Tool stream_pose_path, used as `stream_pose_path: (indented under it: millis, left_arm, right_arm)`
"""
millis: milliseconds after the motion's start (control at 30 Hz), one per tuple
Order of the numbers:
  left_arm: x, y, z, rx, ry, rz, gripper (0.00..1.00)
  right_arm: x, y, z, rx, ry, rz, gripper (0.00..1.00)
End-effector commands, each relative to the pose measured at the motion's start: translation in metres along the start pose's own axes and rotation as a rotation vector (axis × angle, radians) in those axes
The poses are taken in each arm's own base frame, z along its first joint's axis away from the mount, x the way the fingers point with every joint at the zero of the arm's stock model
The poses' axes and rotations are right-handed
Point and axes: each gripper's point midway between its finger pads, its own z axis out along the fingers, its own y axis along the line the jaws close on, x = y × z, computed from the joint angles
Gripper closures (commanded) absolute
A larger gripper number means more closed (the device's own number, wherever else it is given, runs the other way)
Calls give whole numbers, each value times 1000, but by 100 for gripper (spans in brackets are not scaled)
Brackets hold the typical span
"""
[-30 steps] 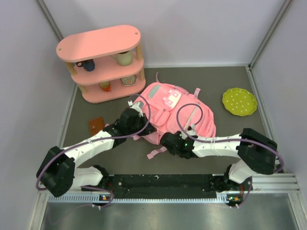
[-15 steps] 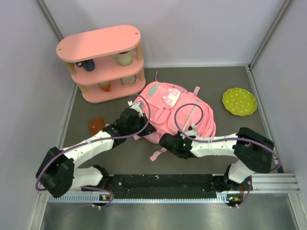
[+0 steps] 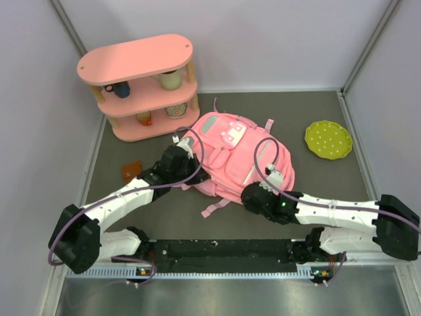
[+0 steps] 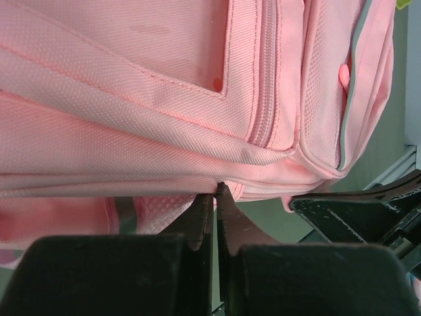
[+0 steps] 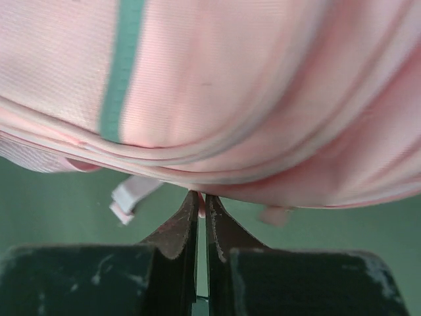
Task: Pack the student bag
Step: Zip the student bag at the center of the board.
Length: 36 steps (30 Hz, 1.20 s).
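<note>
The student bag (image 3: 240,155), a soft pink backpack with front pockets and a white-and-pink patch, lies on the dark table in the top view. At its left edge my left gripper (image 3: 191,174) is shut, its tips (image 4: 216,189) pinching the bag's lower seam (image 4: 164,164). My right gripper (image 3: 253,195) sits at the bag's near edge, also shut. A thin pink tab from the bag's underside (image 5: 263,131) shows between its tips (image 5: 201,199). A loose pink strap (image 3: 214,209) trails toward the arm bases.
A pink oval three-tier shelf (image 3: 138,62) holding cups stands at the back left. A green dotted plate (image 3: 328,139) lies at the right. A small orange-brown flat item (image 3: 131,172) lies left of the left arm. Walls close in on three sides.
The right gripper closed on the bag's near edge and slid right, its arm stretching out low. The bag's near edge shifted with it. The left gripper stayed shut, barely moving.
</note>
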Motion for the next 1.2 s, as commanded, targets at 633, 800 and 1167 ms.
stream_pose_path:
  millis: [633, 800, 1167]
  left_arm:
    - [-39, -10, -15, 68, -111, 34, 100]
    - [-35, -9, -16, 72, -101, 29, 100]
    - [-29, -6, -15, 74, -88, 23, 100]
  right_arm:
    - [20, -35, 10, 0, 68, -186, 77]
    - [14, -25, 15, 5, 26, -170, 64]
    - [12, -2, 6, -100, 41, -108, 61]
